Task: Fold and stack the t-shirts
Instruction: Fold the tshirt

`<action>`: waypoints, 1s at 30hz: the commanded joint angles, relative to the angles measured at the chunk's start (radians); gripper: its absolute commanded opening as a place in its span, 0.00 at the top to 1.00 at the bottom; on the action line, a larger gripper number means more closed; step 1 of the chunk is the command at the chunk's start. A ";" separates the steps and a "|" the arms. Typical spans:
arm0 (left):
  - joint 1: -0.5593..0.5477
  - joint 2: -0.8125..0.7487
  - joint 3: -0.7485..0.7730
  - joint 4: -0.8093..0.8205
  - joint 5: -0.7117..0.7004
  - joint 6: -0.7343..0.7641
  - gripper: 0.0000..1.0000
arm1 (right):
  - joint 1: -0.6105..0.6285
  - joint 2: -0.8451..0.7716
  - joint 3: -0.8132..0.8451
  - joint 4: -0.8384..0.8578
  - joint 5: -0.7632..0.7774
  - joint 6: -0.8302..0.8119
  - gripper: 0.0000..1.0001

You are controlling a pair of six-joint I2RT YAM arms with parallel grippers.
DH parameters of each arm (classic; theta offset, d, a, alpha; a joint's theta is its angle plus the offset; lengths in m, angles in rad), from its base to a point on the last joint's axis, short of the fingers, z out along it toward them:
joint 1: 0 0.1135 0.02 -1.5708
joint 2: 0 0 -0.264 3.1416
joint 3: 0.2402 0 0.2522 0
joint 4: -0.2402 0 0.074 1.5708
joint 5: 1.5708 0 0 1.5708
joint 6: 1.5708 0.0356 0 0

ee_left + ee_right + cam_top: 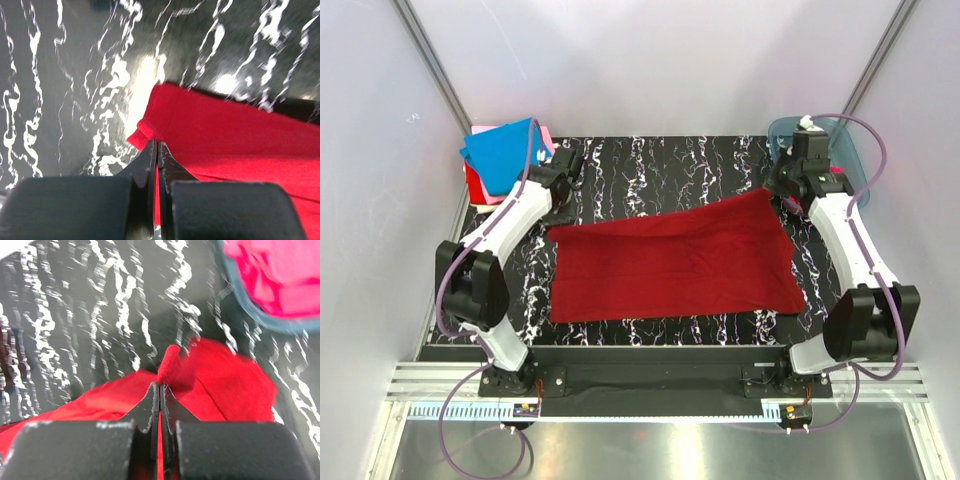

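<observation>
Lying on the counter (650, 170): large t-shirt (675, 262) across the middle, folded t-shirts (500, 152) at far left, tub (857, 152) at far right.

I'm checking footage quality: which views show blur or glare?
Top view is sharp and evenly lit. Left wrist view has glare on the table beside the dark red t-shirt. Right wrist view is blurred, worst at the tub.

text: none readable | labels: none | brands: none | numbers: none
</observation>
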 commanded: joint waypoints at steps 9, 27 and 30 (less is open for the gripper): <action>0.004 -0.122 -0.203 0.124 -0.001 0.008 1.00 | -0.083 -0.206 -0.215 0.006 0.064 0.058 1.00; 0.002 -0.264 -0.485 0.194 0.036 -0.105 0.78 | -0.126 -0.364 -0.518 -0.079 0.250 0.312 0.41; 0.002 -0.358 -0.540 0.207 0.037 -0.128 0.47 | -0.143 -0.437 -0.554 -0.069 0.276 0.332 0.20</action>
